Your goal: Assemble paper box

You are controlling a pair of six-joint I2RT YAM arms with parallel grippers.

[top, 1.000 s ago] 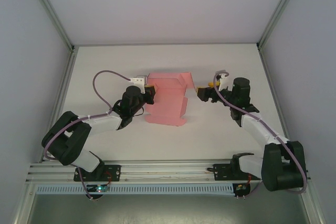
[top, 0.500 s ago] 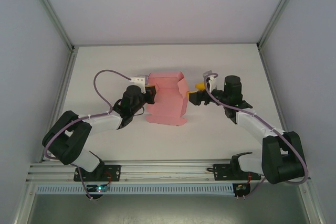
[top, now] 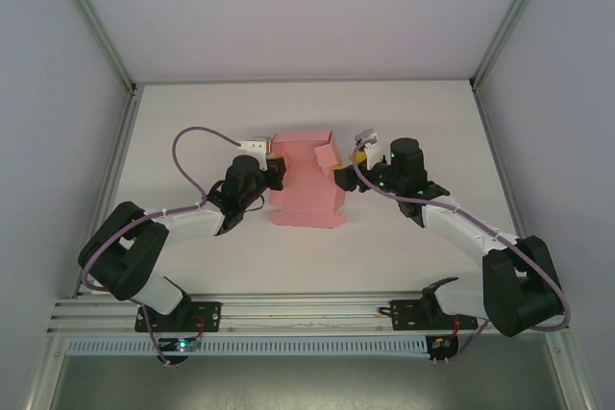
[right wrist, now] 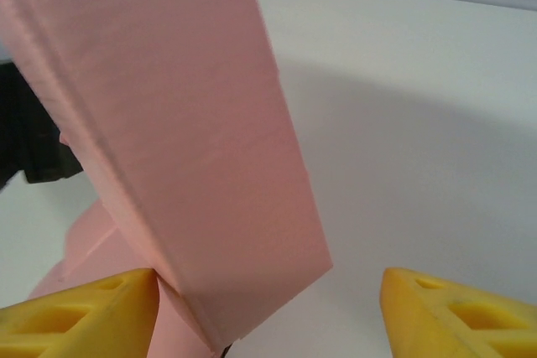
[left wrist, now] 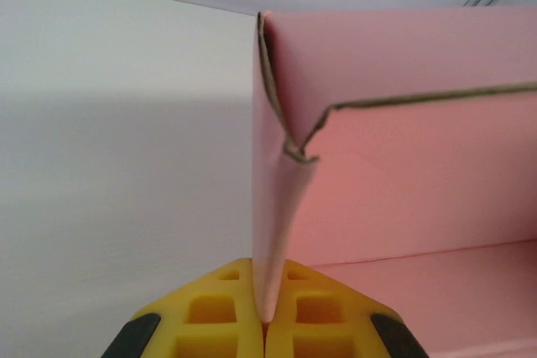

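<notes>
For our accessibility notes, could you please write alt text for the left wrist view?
The left gripper, shut, pinches the upright side wall of the pink paper box between yellow fingers; white table lies beside it.

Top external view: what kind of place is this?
Likely a lab robot test cell: bare white table, aluminium frame rail along its near edge, plain grey side panels enclosing it.

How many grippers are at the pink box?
2. The left gripper is at the left edge of the paper box, shut on a flap; the right gripper is at its right side, jaws open around a raised flap.
</notes>
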